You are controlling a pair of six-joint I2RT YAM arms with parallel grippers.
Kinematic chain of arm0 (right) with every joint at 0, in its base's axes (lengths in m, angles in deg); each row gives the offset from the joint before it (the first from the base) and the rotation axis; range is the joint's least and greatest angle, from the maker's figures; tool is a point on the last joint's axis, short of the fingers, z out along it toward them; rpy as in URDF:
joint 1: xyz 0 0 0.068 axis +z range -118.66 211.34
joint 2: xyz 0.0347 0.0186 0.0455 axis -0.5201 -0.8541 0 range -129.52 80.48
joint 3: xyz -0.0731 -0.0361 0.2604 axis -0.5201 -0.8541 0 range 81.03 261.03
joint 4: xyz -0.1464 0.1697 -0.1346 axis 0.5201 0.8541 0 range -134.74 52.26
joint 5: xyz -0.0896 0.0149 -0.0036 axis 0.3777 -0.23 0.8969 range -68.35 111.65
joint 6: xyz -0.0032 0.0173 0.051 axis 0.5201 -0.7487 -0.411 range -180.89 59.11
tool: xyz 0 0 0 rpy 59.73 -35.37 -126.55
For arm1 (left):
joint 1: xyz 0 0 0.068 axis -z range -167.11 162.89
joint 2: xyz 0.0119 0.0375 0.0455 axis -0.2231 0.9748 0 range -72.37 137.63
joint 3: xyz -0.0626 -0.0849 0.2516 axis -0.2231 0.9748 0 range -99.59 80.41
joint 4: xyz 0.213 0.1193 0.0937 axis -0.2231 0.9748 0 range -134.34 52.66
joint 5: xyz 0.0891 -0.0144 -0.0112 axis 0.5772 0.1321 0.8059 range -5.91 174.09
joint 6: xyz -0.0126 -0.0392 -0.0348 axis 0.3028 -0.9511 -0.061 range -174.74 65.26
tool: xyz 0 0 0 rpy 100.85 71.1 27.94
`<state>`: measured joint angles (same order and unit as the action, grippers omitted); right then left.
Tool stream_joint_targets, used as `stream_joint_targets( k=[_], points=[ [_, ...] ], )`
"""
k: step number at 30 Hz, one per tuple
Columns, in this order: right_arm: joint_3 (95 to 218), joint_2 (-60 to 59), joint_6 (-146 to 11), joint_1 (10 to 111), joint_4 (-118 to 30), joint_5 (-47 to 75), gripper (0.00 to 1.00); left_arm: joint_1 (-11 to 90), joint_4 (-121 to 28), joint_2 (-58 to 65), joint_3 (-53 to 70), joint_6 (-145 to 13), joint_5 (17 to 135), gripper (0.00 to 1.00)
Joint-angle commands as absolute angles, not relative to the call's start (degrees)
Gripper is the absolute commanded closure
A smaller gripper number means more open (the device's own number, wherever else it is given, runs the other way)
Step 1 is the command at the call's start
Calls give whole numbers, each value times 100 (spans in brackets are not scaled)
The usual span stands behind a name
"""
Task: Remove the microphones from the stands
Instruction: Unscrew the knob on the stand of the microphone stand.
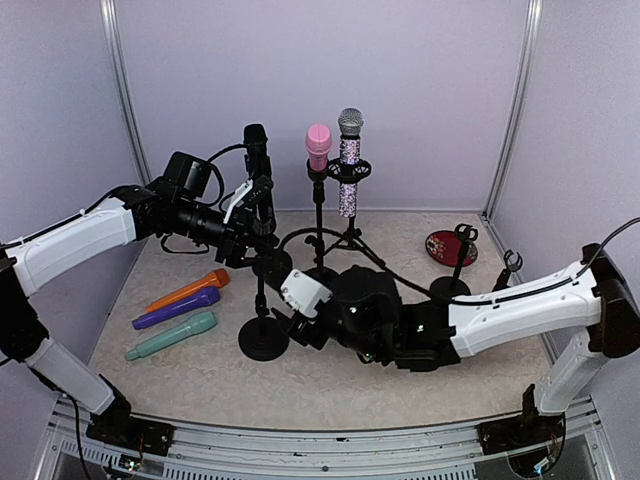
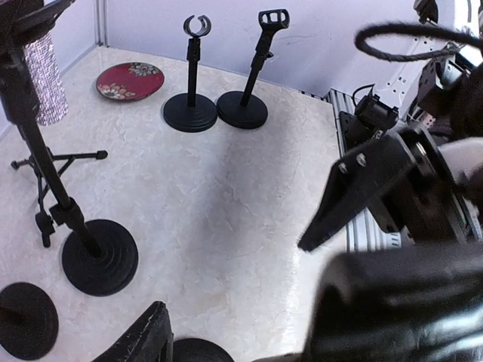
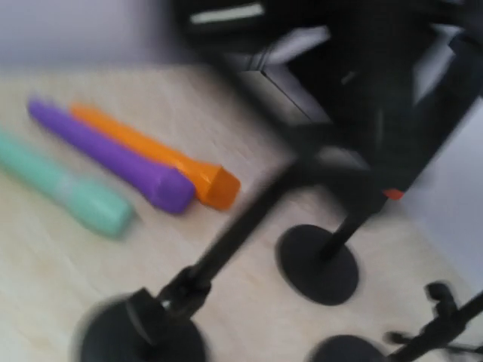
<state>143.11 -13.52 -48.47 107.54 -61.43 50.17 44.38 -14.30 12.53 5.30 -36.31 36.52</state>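
Observation:
A black microphone (image 1: 256, 140) stands upright in a black stand (image 1: 263, 300) with a round base (image 1: 264, 345). My left gripper (image 1: 258, 205) is at the microphone's body near its lower end. In the left wrist view the left gripper (image 2: 253, 275) is open, its fingers (image 2: 362, 192) wide apart, with a large blurred black shape (image 2: 407, 302) at the lower right. My right gripper (image 1: 288, 318) is beside the stand's pole, well above the base. The right wrist view is blurred: it shows the pole (image 3: 241, 226) and base (image 3: 139, 332) but no fingers.
A pink microphone (image 1: 318, 146) and a glittery silver one (image 1: 349, 160) stand in stands behind. Orange (image 1: 188, 290), purple (image 1: 178, 307) and teal (image 1: 172, 335) microphones lie at the left. Two bare stands (image 1: 460, 255) and a red plate (image 1: 450, 245) are at the right.

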Motion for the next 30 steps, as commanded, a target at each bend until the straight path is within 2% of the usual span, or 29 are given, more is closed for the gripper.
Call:
stream_joint_targets(
  k=[1,7,10,14,19,26,30],
  points=[
    [13804,-903,-7510,9989,-5948,2878,30,4331,-900,888,373,-3308,3766,29],
    [13816,-1374,-9018,9314,-6196,1190,34,4009,-612,346,626,-3083,3955,7],
    [14062,-1825,-9608,9103,-6257,494,37,3810,-544,141,726,-3019,3936,3],
    [14345,-2415,-10519,8890,-6923,-533,38,3673,-567,-71,951,-2975,3767,4],
    [14952,-3022,-10993,8876,-6842,-979,40,3611,-503,-208,1197,-2831,3733,5],
    [15466,-3514,-11295,8876,-6766,-1319,44,3079,-358,-175,1780,-2270,3580,19],
    [15698,-3697,-11348,8869,-6541,-1289,48,2934,-595,-98,2110,-2237,3599,22]
  ],
)
